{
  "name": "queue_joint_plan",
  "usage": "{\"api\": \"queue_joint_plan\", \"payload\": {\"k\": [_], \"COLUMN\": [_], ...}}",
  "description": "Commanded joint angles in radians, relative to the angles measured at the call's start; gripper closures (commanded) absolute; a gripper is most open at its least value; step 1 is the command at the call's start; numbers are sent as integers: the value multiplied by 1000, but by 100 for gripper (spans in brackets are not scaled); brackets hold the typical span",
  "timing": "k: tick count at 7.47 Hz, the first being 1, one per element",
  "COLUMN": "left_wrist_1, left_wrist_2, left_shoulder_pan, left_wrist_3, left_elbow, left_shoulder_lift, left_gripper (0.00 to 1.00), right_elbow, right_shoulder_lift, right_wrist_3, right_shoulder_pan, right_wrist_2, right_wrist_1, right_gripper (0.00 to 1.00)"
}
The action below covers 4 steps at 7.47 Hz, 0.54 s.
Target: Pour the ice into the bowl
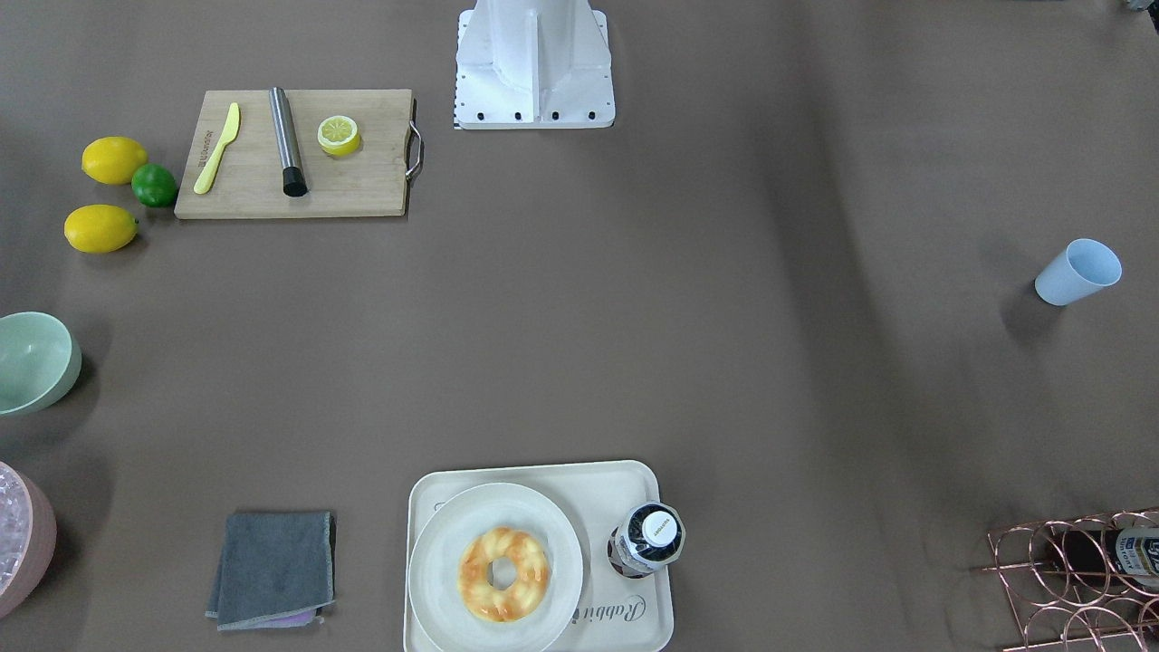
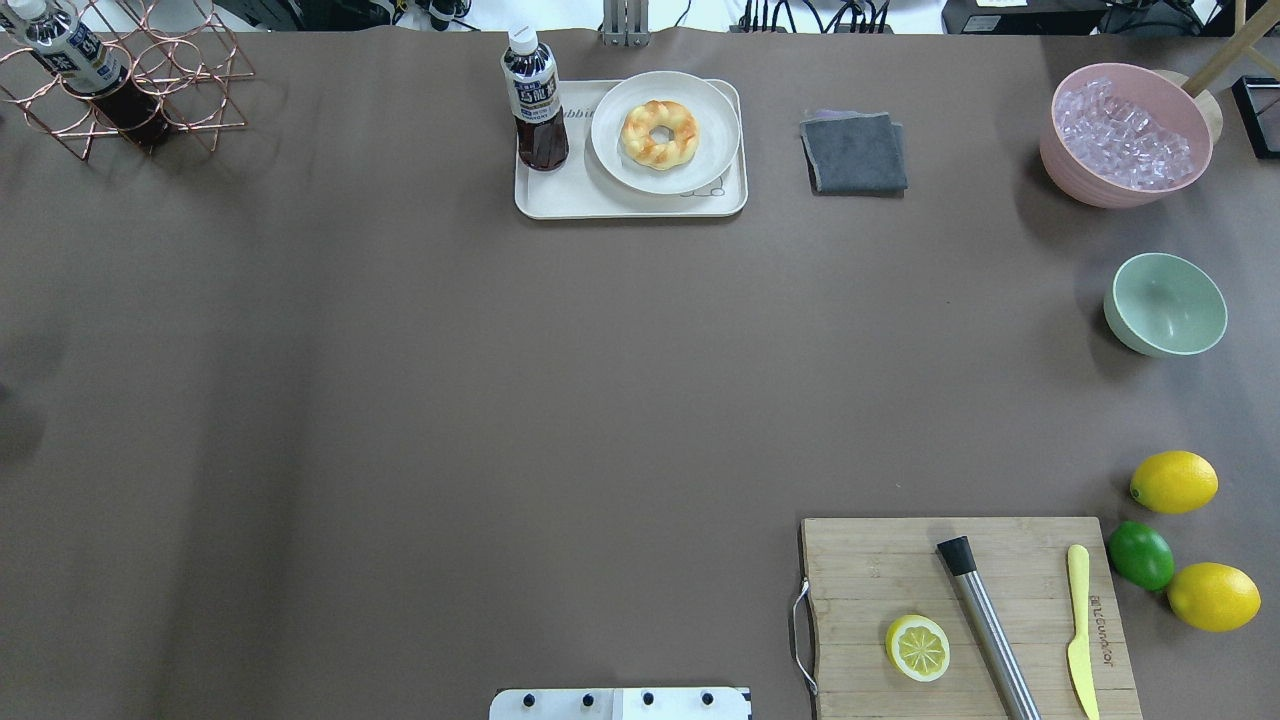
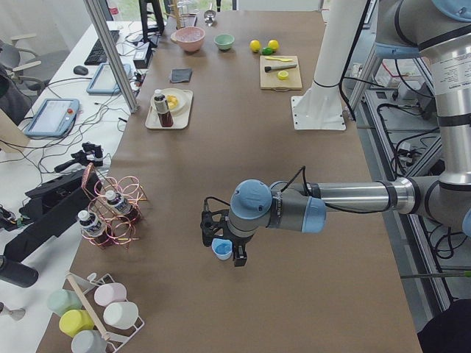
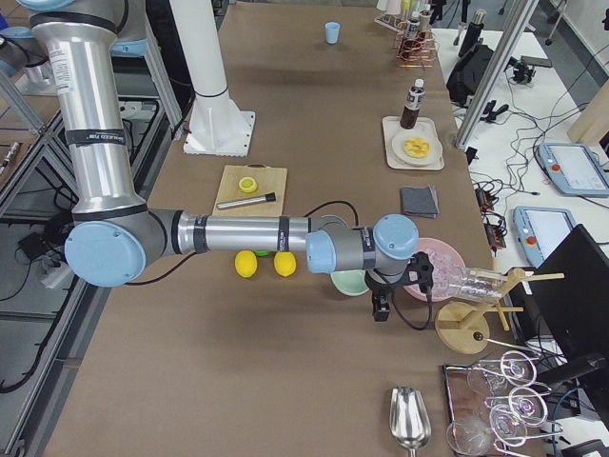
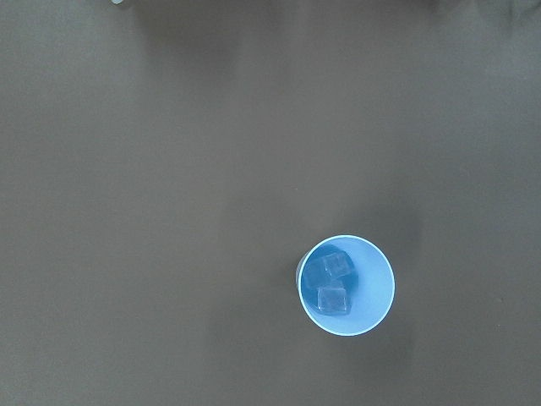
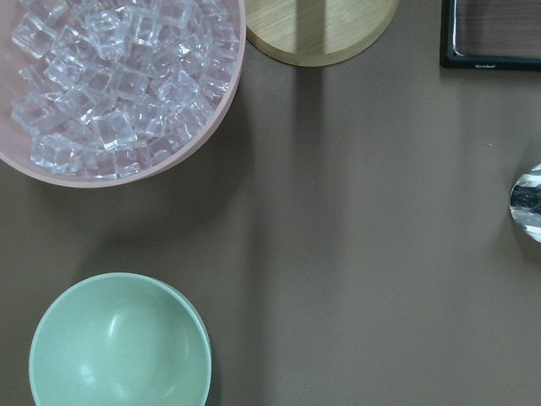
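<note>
Ice (image 5: pixel 333 298): a few clear cubes at the bottom of the cup (image 5: pixel 376 292); well apart from the bowl (image 2: pixel 1165 300)
Cup: light blue, upright, standing free on the table (image 2: pixel 500 400) at the robot's left side
Bowl: mint green, upright at the table's right side; near the tub (image 2: pixel 1065 165) but not touching it
Tub: pink; heaped with many more clear cubes
Left gripper (image 3: pixel 223 252): hangs above the cup; its wrist camera looks straight down into it; shown only in the side view, with the fingers wide open
Right gripper (image 4: pixel 400 290): above the bowl and tub; fingers wide open
</note>
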Motion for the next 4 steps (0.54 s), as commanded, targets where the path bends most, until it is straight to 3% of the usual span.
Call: {"api": "queue_joint_plan", "payload": {"k": [1,4], "left_wrist_1": [0,-1], "left_wrist_2": [1,-1], "left_shoulder_pan": [1,1], "left_wrist_3": [-2,0], "left_elbow": [0,3], "left_shoulder_lift": [-3,-4], "left_gripper": [3,3], "right_elbow": [2,5], "right_shoulder_lift": [-4,-7], "right_wrist_3": [5,22], "right_shoulder_pan": [3,3], "right_wrist_2": [-9,-9], "right_wrist_1": [-2,-2], "right_gripper": [1,1]}}
